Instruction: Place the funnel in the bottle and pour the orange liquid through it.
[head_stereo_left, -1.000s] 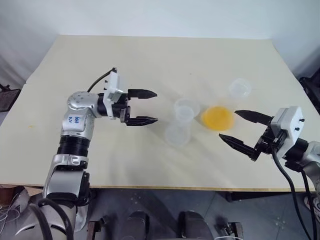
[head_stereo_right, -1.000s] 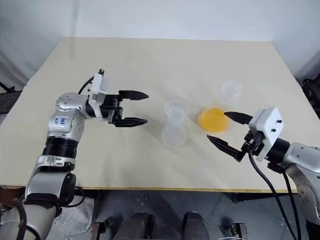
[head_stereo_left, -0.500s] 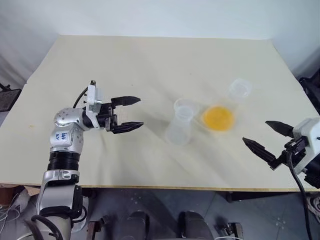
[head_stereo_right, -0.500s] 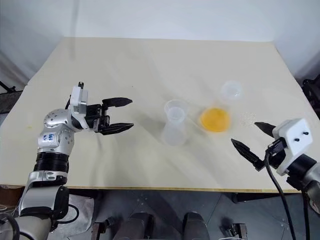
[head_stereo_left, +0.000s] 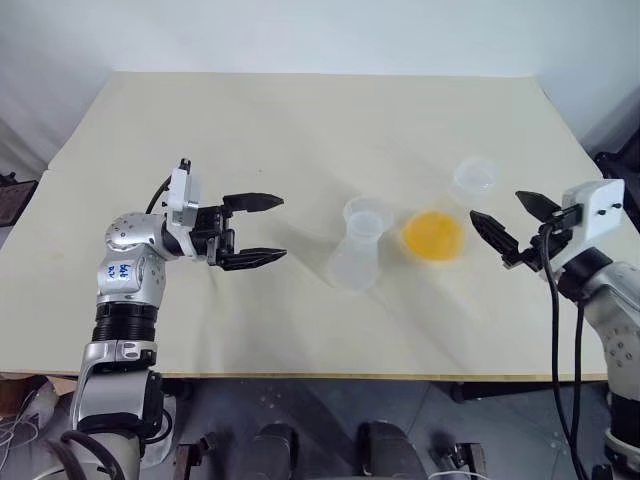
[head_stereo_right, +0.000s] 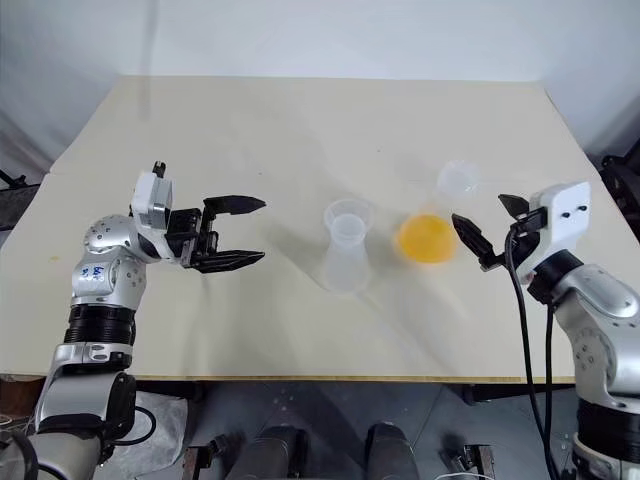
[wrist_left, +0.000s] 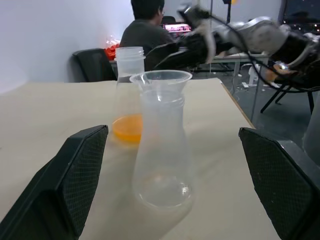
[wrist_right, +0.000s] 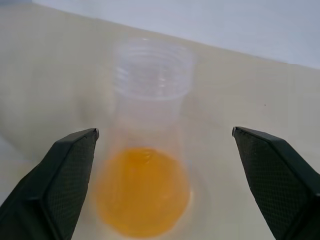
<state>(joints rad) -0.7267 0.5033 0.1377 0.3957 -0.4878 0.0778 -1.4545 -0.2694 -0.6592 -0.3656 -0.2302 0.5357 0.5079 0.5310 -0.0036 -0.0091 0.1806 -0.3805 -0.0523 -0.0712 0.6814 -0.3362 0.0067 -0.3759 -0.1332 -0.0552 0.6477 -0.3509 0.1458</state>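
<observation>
left pincer (head_stereo_left: 262, 229): open, pointing right, level | right pincer (head_stereo_left: 508, 228): open, pointing left

Each arm is built of rounded silver-grey metal segments joined by ribbed black collars, the left upper segment carrying small blue markings. A white boxy wrist housing sits behind each black two-fingered gripper, left (head_stereo_left: 262, 230) and right (head_stereo_left: 505, 223), whose tapered fingers (wrist_left: 75, 175) have mesh-textured inner pads. Black cables loop from the wrists, two hanging along the right forearm.
</observation>
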